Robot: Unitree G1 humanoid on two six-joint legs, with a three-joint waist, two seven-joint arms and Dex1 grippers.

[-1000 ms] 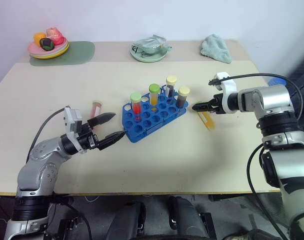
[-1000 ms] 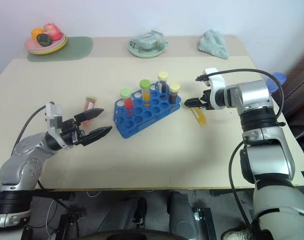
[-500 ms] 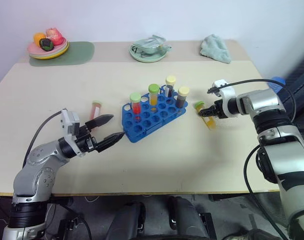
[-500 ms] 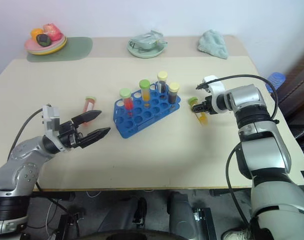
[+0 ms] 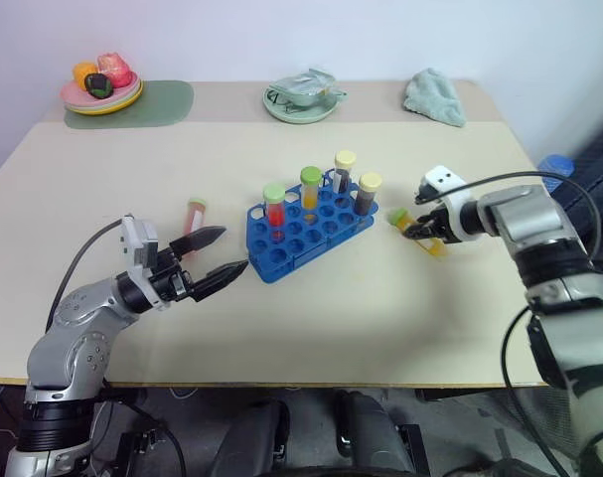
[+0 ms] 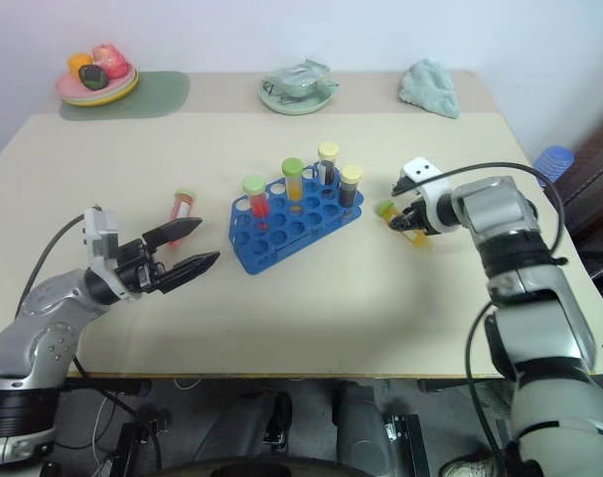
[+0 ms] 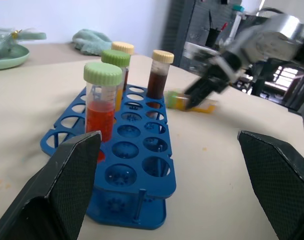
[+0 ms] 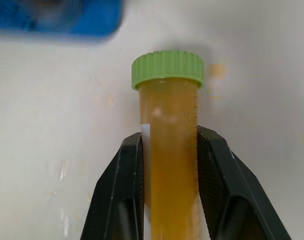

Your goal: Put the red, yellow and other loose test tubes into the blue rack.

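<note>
The blue rack point(image 5: 306, 228) stands mid-table and holds several capped tubes. To its right, low over the table, is the yellow test tube point(image 8: 169, 165) with its green cap point(image 8: 168, 69). My right gripper point(image 5: 417, 229) is shut on it, and its black fingers point(image 8: 127, 185) press the tube's two sides. A red test tube point(image 5: 193, 215) lies loose on the table left of the rack. My left gripper point(image 5: 231, 249) hovers open between that tube and the rack, pointing at the rack, with nothing between its fingers.
At the back of the table are a plate of food point(image 5: 102, 87) on a green mat point(image 5: 152, 103), a pale green dish point(image 5: 303, 102) and a teal cloth point(image 5: 435, 96). A blue object point(image 5: 554, 165) sits past the table's right edge.
My right gripper has shut on the yellow tube and drawn back a little toward the table's near right. The left arm has stayed still.
</note>
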